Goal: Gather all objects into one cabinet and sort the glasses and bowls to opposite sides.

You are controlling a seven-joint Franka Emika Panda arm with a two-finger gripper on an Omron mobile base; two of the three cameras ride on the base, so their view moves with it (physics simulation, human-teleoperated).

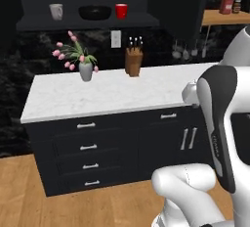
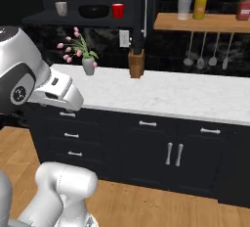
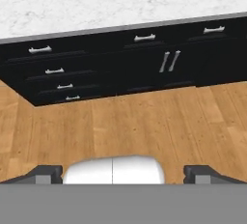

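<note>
Two dark finger tips of the gripper [image 3: 123,172] stand wide apart, holding nothing, above the wooden floor before the black drawers. Beyond, near the white marble counter's [image 1: 117,96] back edge, stand a grey vase of pink tulips [image 1: 85,67] and a wooden knife block [image 1: 133,60]. Farther, on the black cabinet shelf [image 1: 88,23], the pale mug [image 1: 56,11] is at the left end, then the black bowl [image 1: 95,11] and red mug [image 1: 121,11]; probably sorting is unfinished.

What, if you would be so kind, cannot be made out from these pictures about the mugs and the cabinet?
- Orange mug: cannot be made out on the cabinet shelf, where the pale mug, black bowl and red mug stand.
- Cabinet door: top cut by the right base view's edge.
- Mug handles: too small.
</note>
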